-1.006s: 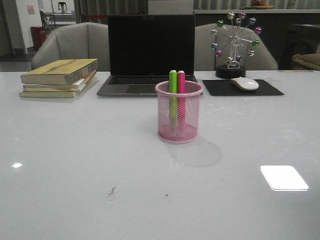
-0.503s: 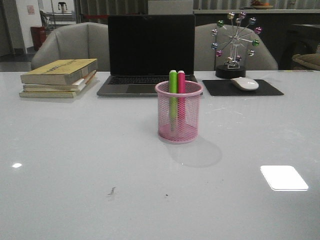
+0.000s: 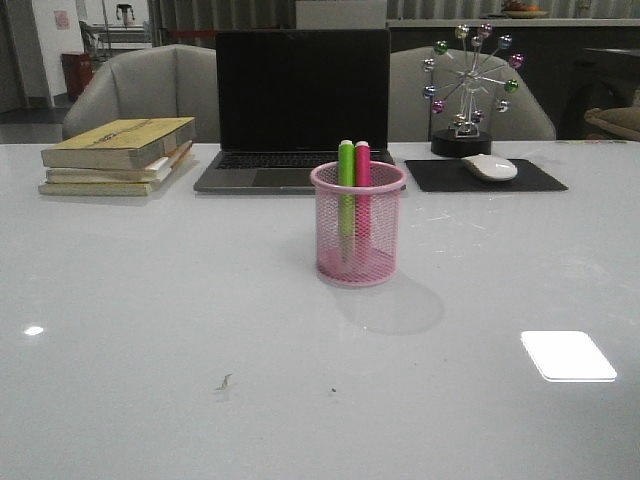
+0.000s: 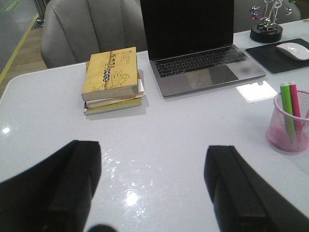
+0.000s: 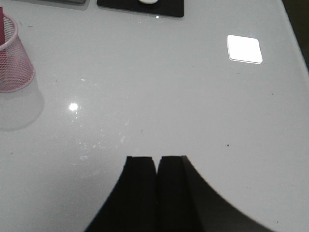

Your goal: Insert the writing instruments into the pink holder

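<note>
The pink mesh holder (image 3: 357,235) stands upright mid-table in front of the laptop. Inside it stand the lime green marker (image 3: 346,165) and the bright pink marker (image 3: 362,165), side by side, tips above the rim. The left wrist view shows the holder (image 4: 285,137) with both markers off to one side, far from my left gripper (image 4: 154,159), which is open over bare table with nothing between its fingers. My right gripper (image 5: 157,160) is slightly open and empty, apart from the holder (image 5: 12,63) at the frame's edge. Neither gripper appears in the front view.
An open laptop (image 3: 300,110) sits behind the holder. A stack of books (image 3: 115,155) lies at the back left. A white mouse (image 3: 489,167) rests on a black pad (image 3: 485,176) at the back right, with a ball ornament (image 3: 465,95) behind it.
</note>
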You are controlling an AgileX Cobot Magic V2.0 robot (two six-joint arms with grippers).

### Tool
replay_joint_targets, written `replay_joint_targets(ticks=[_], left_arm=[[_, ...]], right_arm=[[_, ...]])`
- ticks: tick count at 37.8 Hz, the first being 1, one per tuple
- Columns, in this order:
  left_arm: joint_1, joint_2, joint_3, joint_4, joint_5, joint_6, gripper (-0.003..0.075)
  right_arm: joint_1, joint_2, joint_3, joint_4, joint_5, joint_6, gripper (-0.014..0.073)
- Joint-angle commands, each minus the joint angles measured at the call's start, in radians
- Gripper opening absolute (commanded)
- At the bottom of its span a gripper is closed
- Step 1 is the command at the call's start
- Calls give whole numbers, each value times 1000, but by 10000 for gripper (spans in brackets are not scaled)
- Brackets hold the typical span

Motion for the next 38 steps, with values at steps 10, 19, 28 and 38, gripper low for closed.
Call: replay_joint_targets(ticks=[10, 19, 28, 38], left_arm=[[3, 0, -27, -42, -70, -10, 510], [3, 0, -27, -42, -70, -10, 510], [3, 0, -27, -42, -70, -10, 510], [3, 0, -27, -42, -68, -10, 510]], right_arm=[[-6, -24, -26, 78, -138, -6, 22], [-6, -232, -7, 87, -246, -6, 21], [-6, -504, 217, 95, -513, -6, 21], [-6, -644, 455, 111, -744, -6, 21]])
